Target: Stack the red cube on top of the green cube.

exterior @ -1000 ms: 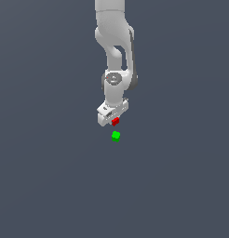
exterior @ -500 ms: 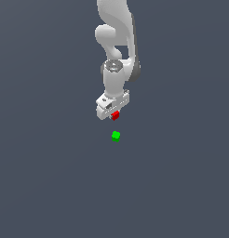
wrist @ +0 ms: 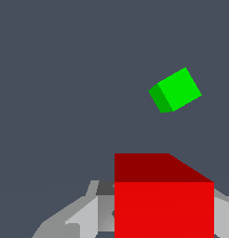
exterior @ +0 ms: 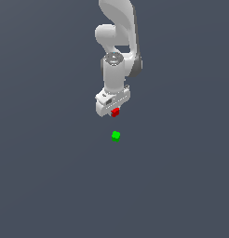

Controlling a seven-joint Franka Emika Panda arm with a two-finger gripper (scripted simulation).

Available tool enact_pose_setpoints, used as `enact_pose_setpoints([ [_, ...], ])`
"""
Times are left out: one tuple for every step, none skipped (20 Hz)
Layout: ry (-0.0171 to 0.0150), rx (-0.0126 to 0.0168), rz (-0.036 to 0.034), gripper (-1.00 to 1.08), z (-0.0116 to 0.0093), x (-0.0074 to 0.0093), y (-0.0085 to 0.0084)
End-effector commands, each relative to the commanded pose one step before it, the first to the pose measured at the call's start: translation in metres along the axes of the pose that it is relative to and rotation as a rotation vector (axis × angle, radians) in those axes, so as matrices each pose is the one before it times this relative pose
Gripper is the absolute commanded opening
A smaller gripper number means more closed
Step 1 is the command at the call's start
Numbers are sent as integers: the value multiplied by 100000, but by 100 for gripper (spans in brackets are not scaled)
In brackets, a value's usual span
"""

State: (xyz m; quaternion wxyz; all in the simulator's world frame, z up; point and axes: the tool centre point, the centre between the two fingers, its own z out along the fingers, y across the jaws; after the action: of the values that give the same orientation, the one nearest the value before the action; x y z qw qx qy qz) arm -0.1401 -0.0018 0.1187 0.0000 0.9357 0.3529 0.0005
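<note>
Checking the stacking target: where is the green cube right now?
In the exterior view the green cube sits alone on the floor near centre, just below the red cube gripped in the hand, touching neither.

The red cube (wrist: 164,209) (frame-cropped) hides the gripper's (exterior: 114,113) fingertips.

Red cube (wrist: 164,204) close up between hand (wrist: 135,218) fingers; green cube (wrist: 176,90) apart, tilted.
</note>
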Motion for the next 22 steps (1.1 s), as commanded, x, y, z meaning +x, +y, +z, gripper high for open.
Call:
enact_pose_setpoints([
  [-22,29,6,-100,18,1,3],
  [0,0,0,-100,32,42,31],
  [0,0,0,-100,53,71,52],
  [0,0,0,-100,74,99,72],
  [0,0,0,-100,95,128,93],
  [0,0,0,-100,117,157,114],
  [0,0,0,-100,138,186,136],
  [0,0,0,-100,160,216,157],
  [0,0,0,-100,181,246,179],
  [0,0,0,-100,202,275,201],
  [-54,-27,34,-100,233,298,231],
  [0,0,0,-100,242,331,242],
  [0,0,0,-100,260,358,262],
  [0,0,0,-100,277,385,282],
  [-52,-38,25,-100,300,408,307],
  [0,0,0,-100,309,437,319],
  [0,0,0,-100,324,462,337],
  [0,0,0,-100,325,468,341],
  [0,0,0,-100,304,441,321],
  [0,0,0,-100,282,414,301],
  [0,0,0,-100,258,387,281],
  [0,0,0,-100,234,359,261],
])
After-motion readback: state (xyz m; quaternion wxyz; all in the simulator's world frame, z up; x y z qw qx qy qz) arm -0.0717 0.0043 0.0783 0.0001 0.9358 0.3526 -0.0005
